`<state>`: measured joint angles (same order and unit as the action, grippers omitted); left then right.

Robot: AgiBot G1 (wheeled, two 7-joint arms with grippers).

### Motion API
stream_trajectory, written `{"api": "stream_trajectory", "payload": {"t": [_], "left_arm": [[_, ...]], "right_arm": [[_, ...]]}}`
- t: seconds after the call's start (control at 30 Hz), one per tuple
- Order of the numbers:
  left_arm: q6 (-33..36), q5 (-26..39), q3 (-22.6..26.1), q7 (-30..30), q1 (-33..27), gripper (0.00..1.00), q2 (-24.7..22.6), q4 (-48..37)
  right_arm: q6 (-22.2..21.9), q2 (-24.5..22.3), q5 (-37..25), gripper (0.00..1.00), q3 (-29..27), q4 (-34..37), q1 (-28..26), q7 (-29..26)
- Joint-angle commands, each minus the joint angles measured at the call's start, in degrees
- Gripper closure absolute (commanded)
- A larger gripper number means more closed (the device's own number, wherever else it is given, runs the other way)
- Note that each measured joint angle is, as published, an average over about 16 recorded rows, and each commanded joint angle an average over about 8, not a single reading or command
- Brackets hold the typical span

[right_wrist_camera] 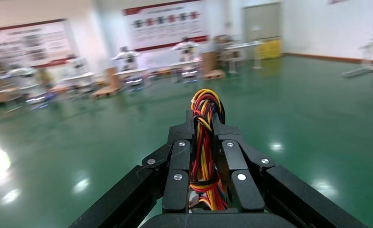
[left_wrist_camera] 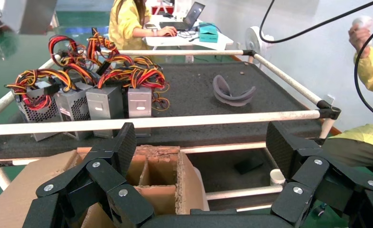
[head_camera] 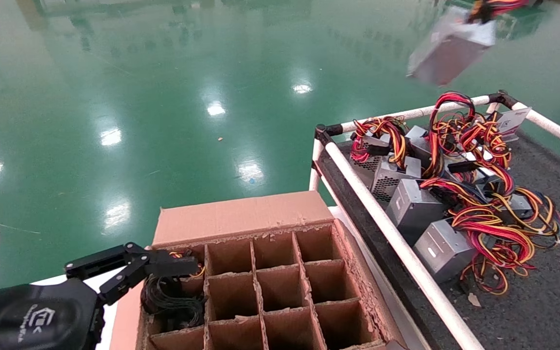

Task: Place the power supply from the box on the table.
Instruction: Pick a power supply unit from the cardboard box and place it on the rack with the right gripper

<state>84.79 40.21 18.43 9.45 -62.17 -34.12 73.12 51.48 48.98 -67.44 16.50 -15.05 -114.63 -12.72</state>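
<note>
Your right gripper (right_wrist_camera: pixel 204 142) is clamped tight on the red, yellow and black wire bundle (right_wrist_camera: pixel 205 156) of the power supply (head_camera: pixel 447 51), fingers pressed in from both sides. In the head view that silver-grey case hangs tilted in the air at the far right, above the green floor (head_camera: pixel 163 97) and just beyond the far rail of the table (head_camera: pixel 552 291). Other power supplies (head_camera: pixel 435 218) lie in a row near the table's left rail, their wires tangled over them.

Your left gripper (left_wrist_camera: pixel 199 156) hovers with its fingers spread wide, holding nothing, over the far left corner of the box (head_camera: pixel 241 216), beside a cell holding a coil of black cables (head_camera: pixel 170 301).
</note>
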Motion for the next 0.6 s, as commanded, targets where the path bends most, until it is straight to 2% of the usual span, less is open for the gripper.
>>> {"api": "stream_trajectory", "payload": {"t": [0.03,0.2,0.3,0.4,0.6], "left_arm": [[0.0,0.0,0.0,0.0,0.0,0.0,0.0,0.0],[0.0,0.0,0.0,0.0,0.0,0.0,0.0,0.0],[0.0,0.0,0.0,0.0,0.0,0.0,0.0,0.0],[0.0,0.0,0.0,0.0,0.0,0.0,0.0,0.0],[0.0,0.0,0.0,0.0,0.0,0.0,0.0,0.0]], "right_arm": [[-1.7,0.0,-0.3,1.0,-0.2,3.2,-1.5,2.2],[-11.7,0.7,-1.4,1.0,-0.2,8.4,-4.2,6.2],[-16.0,0.9,-2.0,1.0,0.0,10.5,-5.0,8.0],[-17.9,0.8,-2.3,1.0,0.1,11.8,-4.9,9.5],[-18.5,0.4,-2.4,1.0,0.1,13.6,-3.2,11.7]]}}
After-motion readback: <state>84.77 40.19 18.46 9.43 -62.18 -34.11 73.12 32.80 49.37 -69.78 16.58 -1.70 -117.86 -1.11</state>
